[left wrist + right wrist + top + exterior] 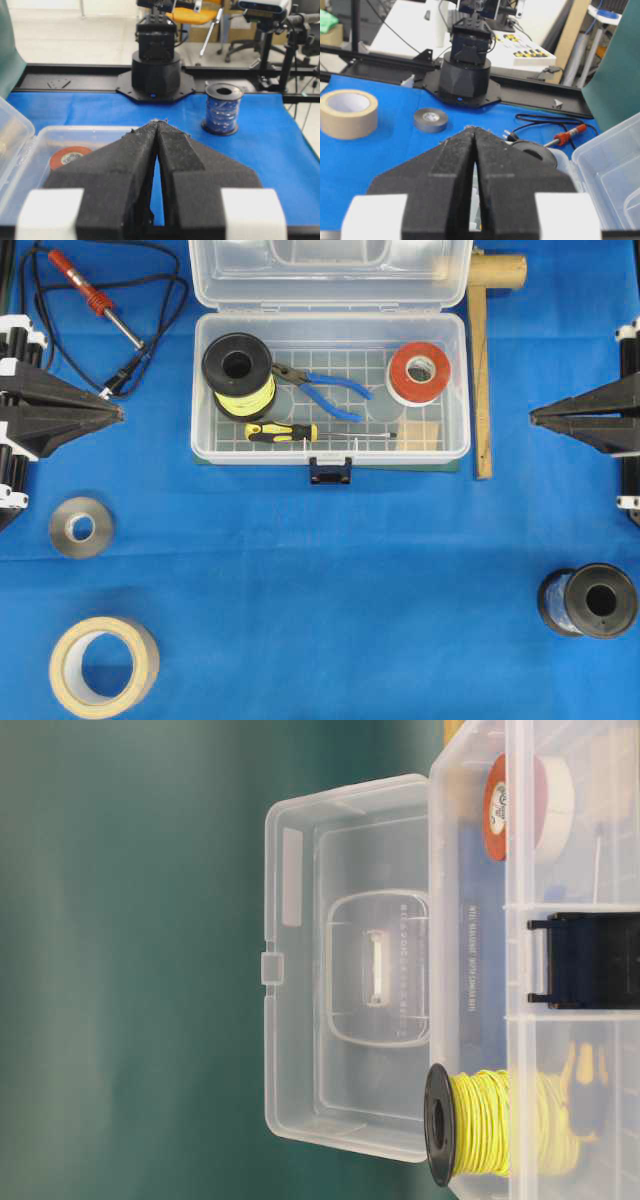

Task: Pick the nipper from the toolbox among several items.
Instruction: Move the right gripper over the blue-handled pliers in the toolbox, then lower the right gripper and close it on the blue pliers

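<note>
Both arms parked, nothing picked.
The left gripper [118,413] and right gripper [534,418] have jaws closed, empty, flanking the toolbox [330,452]; its lid lies back, so the nipper [322,386], between 2 spools, looks reachable from above.

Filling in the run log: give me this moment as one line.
phase: pre-reach | nipper: inside open toolbox | left end effector: shut, empty | right end effector: shut, empty
</note>
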